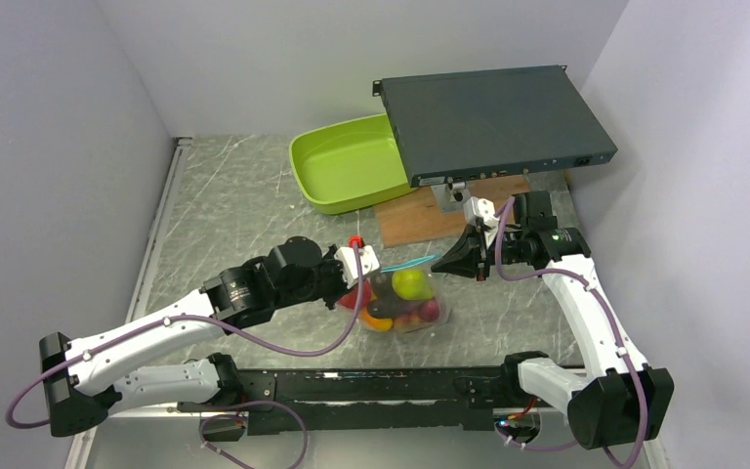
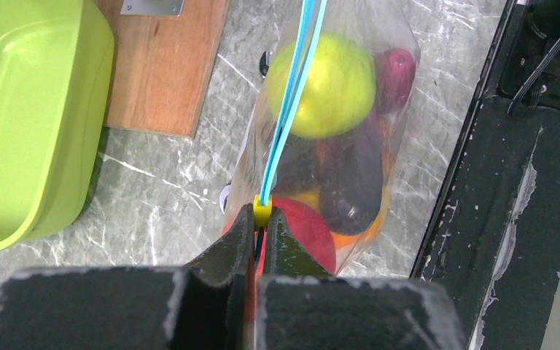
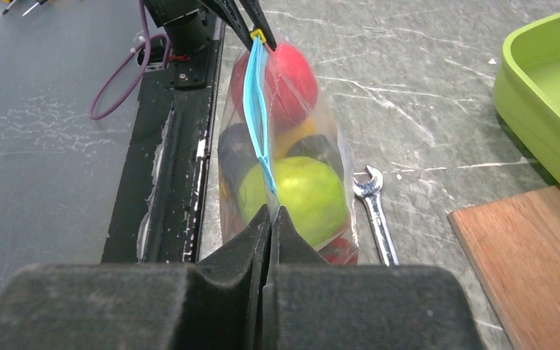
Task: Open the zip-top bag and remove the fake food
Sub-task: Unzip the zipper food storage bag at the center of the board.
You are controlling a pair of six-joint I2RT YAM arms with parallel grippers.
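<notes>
Zip-top bag [image 1: 402, 301], stood on edge near the middle of the tabletop [image 1: 244, 205], between the two arms, mouth upward. Its blue zip strip [image 3: 257, 117] runs taut from one claw to the other, and the right wrist view shows its two lines slightly parted at mid-length. Whether the bag's bottom rests on the tabletop cannot be told.

Fake food inside the bag: a green pear [image 2: 324, 87] at the right claw's end, a red apple [image 3: 288, 76] at the left claw's end, and a dark eggplant [image 2: 354, 186] between them over orange and yellow pieces.

Left claw [image 1: 363, 266]: fingers pressed together on the strip's end at the yellow slider [image 2: 262, 211]. The left arm lies low, stretched diagonally from its base at the near left, wrist pointing right.

Right claw [image 1: 439, 262]: fingers pressed together on the strip's opposite end. The right arm rises from its base at the near right, bends at the elbow, and turns its wrist leftward to the bag.

Surroundings: a wrench [image 3: 375, 211] lies just beside the bag. Farther back lie a wooden board [image 1: 420, 215], a lime-green tray [image 1: 347, 166] and a dark flat box [image 1: 493, 117].
</notes>
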